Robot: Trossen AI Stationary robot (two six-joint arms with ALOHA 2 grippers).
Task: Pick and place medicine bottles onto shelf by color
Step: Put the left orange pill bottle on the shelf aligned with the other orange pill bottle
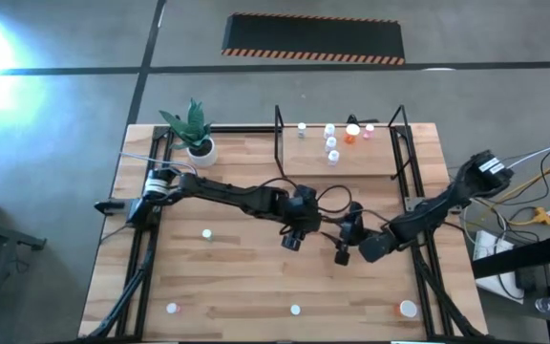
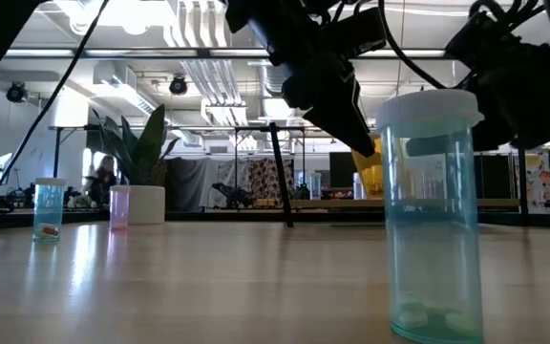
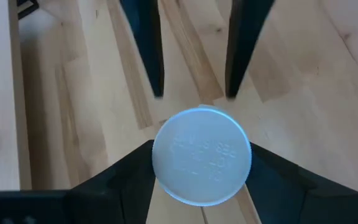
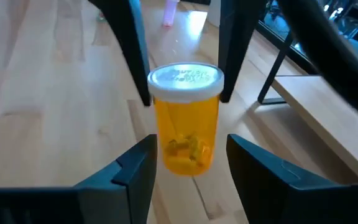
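Observation:
An orange medicine bottle (image 4: pixel 187 134) with a white cap (image 3: pixel 201 155) is held upright above the table's middle, between both grippers; the low view shows the orange bottle (image 2: pixel 369 167) behind a teal one. My left gripper (image 1: pixel 294 237) slants down over it, closed on it, its fingers (image 4: pixel 138 68) on either side of the cap. My right gripper (image 1: pixel 347 250) comes in nearly level from the right, open, its fingertips (image 3: pixel 157 87) just short of the bottle's body. The shelf (image 1: pixel 337 162) at the far edge carries several bottles (image 1: pixel 332 143). My left gripper has its two fingers beside the cap's rim (image 3: pixel 160 134), coming slanting from above and the table's left. They hold it. The bottle hangs with its base above the table.
Loose bottles stand on the table at the left (image 1: pixel 206 232) and along the near edge (image 1: pixel 172 308), (image 1: pixel 407 308); the one at the near middle (image 1: pixel 295 309) is the teal bottle (image 2: pixel 428 210) large in the low view. A potted plant (image 1: pixel 197 134) stands far left of the shelf.

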